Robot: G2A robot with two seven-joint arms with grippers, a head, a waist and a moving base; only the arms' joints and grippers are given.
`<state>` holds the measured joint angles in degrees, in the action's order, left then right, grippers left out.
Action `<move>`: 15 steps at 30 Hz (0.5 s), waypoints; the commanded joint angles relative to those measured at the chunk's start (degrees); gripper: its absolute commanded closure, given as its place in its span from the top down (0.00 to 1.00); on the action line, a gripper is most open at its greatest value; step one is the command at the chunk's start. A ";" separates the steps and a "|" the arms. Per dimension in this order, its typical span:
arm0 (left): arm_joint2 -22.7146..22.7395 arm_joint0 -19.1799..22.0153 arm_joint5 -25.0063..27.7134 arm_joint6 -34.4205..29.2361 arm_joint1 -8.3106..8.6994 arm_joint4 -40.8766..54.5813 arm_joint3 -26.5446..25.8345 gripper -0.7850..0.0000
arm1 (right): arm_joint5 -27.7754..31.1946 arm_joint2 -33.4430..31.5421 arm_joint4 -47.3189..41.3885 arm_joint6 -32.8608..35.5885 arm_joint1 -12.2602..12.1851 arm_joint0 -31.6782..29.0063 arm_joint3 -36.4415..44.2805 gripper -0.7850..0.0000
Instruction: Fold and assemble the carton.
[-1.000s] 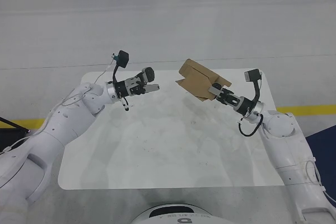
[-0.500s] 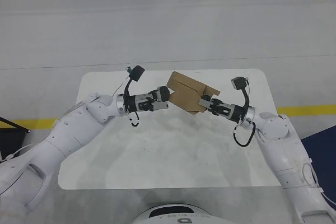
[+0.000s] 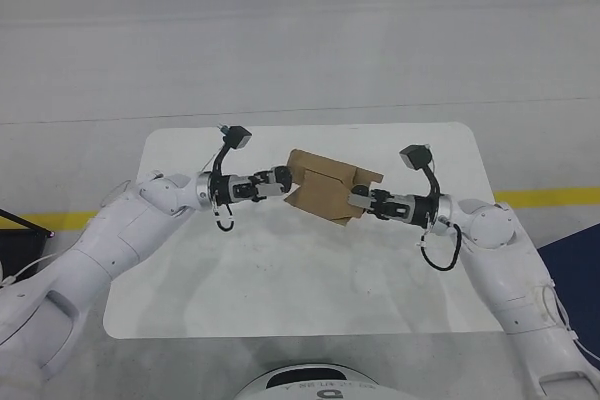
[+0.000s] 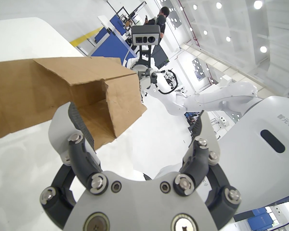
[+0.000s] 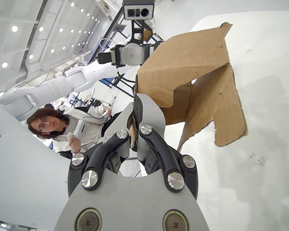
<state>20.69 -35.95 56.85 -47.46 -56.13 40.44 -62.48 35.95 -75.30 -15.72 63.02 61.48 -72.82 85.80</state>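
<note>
A brown cardboard carton [image 3: 325, 185] hangs partly unfolded above the middle of the white table [image 3: 280, 290], flaps loose. My right gripper [image 3: 358, 197] is shut on its right-hand edge; the right wrist view has the fingertips [image 5: 137, 102] pinching a torn flap of the carton [image 5: 195, 73]. My left gripper [image 3: 283, 180] is at the carton's left end, open. From the left wrist, one finger [image 4: 71, 121] sits against the lower flap of the carton [image 4: 50, 90], whose open end faces the gripper [image 4: 137, 115]; the other finger is out in free air.
Bare white table surface lies all around and below the carton. Its far edge [image 3: 310, 128] is close behind the carton, and grey floor lies beyond it.
Both arms have moved in toward the table's middle. The right gripper carried the carton leftward and lower. The left gripper closed the gap and now meets the carton's left end.
</note>
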 commanded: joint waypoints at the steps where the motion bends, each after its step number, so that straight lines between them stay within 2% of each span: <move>1: -1.30 0.47 -0.40 -0.39 -0.08 -0.71 -0.89 1.00 | 0.07 0.01 -0.76 0.80 -0.10 0.27 -0.34 0.00; 15: -7.22 2.75 -0.08 -0.07 -1.33 3.44 0.04 1.00 | 0.08 1.44 -3.28 3.57 -0.59 1.17 -0.82 0.00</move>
<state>13.78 -33.36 56.76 -47.55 -57.41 43.77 -62.61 35.96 -73.91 -18.64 66.14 60.93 -71.70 84.97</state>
